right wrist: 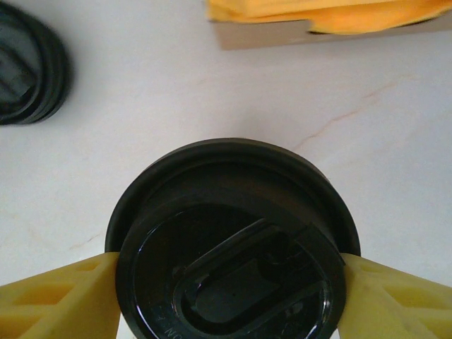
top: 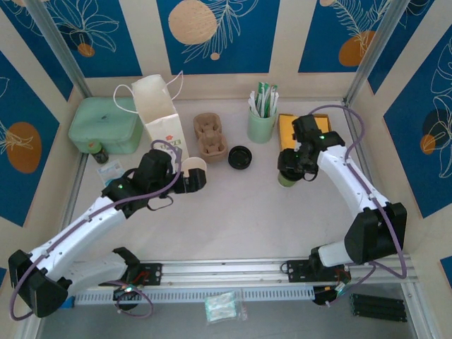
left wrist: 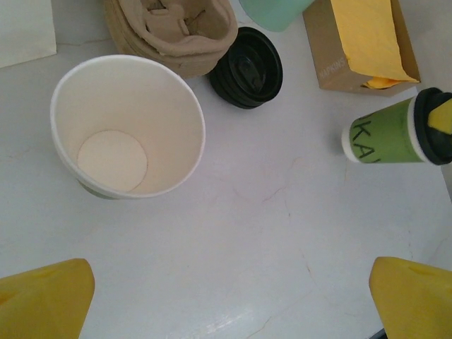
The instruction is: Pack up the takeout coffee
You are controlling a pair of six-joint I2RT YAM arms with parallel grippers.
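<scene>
left arm [top: 85, 226], right arm [top: 349, 180]: white links, black joints | cables [top: 361, 127]: purple | LEDs [top: 121, 187]: green | tool fingers [left wrist: 49, 300]: yellow

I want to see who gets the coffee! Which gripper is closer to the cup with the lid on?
Right. The right gripper has a finger on each side of the lidded cup. The left gripper is across the table, over by the open cup.

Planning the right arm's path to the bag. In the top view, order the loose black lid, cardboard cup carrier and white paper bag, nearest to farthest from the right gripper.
From the right gripper:
1. loose black lid, just to its left.
2. cardboard cup carrier, further left and back.
3. white paper bag, farthest left, at the back.
</scene>
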